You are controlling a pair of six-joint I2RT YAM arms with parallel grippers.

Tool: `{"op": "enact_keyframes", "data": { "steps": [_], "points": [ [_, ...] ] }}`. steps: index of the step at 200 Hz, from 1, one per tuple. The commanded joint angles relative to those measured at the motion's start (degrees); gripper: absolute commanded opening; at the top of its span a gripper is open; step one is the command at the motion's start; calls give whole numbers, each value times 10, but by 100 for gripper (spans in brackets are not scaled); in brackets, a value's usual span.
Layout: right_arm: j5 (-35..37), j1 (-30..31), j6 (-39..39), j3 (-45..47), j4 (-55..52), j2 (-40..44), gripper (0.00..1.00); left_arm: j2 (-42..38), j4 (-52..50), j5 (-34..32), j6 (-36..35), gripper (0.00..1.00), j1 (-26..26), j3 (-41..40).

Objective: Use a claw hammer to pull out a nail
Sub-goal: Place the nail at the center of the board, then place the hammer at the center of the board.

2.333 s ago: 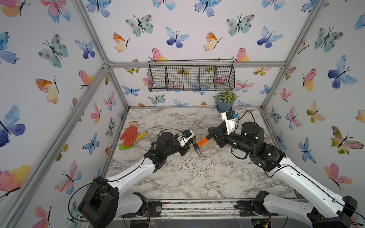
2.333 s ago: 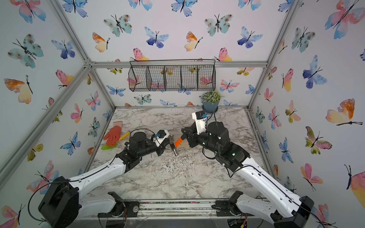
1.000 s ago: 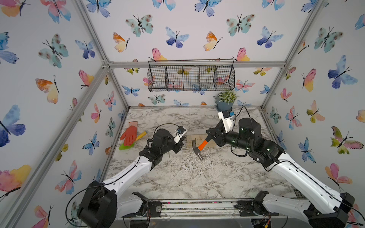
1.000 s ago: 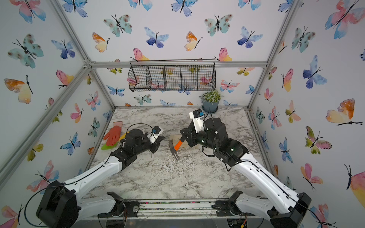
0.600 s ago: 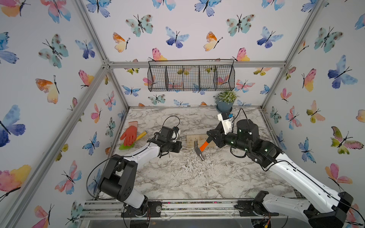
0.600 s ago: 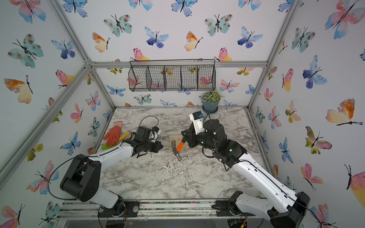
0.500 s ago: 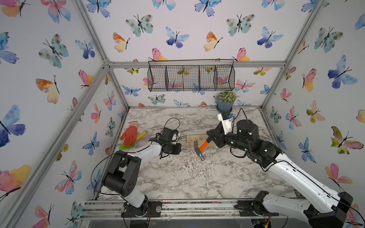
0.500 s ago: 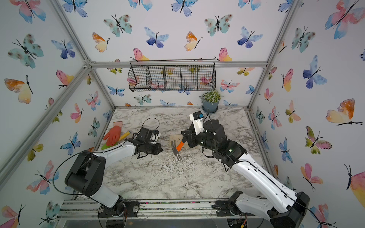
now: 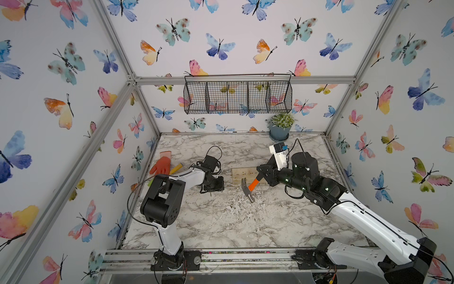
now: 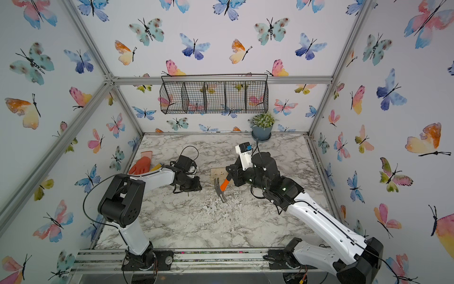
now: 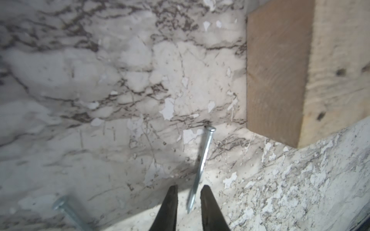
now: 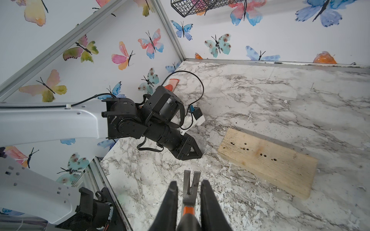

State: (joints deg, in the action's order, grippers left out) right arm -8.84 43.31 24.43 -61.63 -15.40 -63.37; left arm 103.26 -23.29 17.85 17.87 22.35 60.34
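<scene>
Right jaws clenched on the hammer [image 9: 247,190] beside the wood block [image 12: 266,158] — left jaws released, low over the bench [image 11: 80,80], a nail [image 11: 203,158] lying between their tips.

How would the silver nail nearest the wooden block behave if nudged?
The thin silver nail has a round, smooth shank, so it would probably roll or skid on the hard marble tabletop. It looks like stiff steel, unlikely to bend, and probably light, being so slender.

An orange rubber glove [image 9: 161,165] lies on the marble-patterned bench [image 9: 233,226] just beside a yellow tool handle [image 9: 176,169]. A black wire basket [image 9: 237,98] hangs above a potted green plant [image 9: 282,121].
</scene>
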Motion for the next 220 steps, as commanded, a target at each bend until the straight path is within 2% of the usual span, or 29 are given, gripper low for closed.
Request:
{"op": "enact_keyframes", "data": {
  "steps": [1,35,67,113,146,171,220],
  "points": [
    [3,-3,9,-5,63,15,3,0,-38,-19,-6,24,1,9],
    [24,-4,-4,-15,52,7,3,-43,-53,-29,-11,25,-7,29],
    [89,-7,-37,-33,27,-6,3,-109,-42,-36,-8,28,-24,40],
    [123,-43,-44,-6,50,-13,3,-186,-2,-34,-1,32,-43,4],
    [76,-103,-10,52,99,-8,3,-219,29,-22,8,34,-45,-38],
    [-3,-166,38,105,141,-2,3,-230,46,-9,14,34,-45,-56],
    [-121,-218,137,214,256,26,3,-246,121,60,47,37,-45,-100]
  ]
}}
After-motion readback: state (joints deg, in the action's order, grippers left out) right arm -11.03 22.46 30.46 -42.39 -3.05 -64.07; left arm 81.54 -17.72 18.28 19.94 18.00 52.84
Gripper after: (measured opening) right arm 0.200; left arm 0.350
